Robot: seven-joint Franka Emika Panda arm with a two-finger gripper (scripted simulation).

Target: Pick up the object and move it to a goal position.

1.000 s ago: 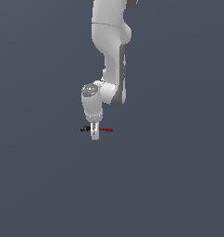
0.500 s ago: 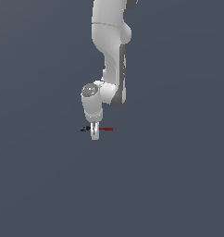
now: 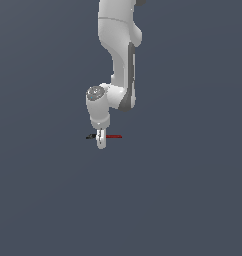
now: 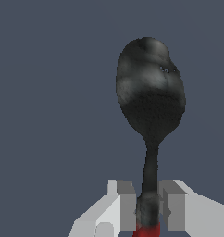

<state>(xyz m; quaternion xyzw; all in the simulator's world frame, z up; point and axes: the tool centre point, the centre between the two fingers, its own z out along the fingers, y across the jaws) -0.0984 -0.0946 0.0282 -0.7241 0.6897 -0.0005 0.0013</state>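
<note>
Exterior view showed the white arm point(image 3: 118, 55) reaching down from the top edge of the frame, where its upper links were cut off, to a plain dark grey-blue surface point(image 3: 193, 200). The gripper point(image 3: 100, 142) pointed straight down, and the object point(image 3: 113, 136) lay level across its tip. At this size the tool was only a thin line: a red shaft stuck out toward the exterior view's right, a short black stub poked out toward the exterior view's left, and the middle was hidden behind the white fingers point(image 3: 101, 141). Whether the tool rested on the surface or hung just above it could not be told, since no shadow or gap was visible.

Wrist view gave the close look. The black end of the object point(image 4: 150, 99) proved to be a broad, rounded, spoon-like bowl, mottled grey and black, narrowing to a thin dark neck. That neck passed between the two grey pads point(image 4: 127, 203), which sat against it on either side, so the jaws were clamped on the object. Just a sliver of red shaft showed at the frame's lower edge; the rest was cut off. The gripper point(image 4: 148, 210) itself appeared only as its fingertips and parts of the white housing, the remainder lying outside the frame.
</note>
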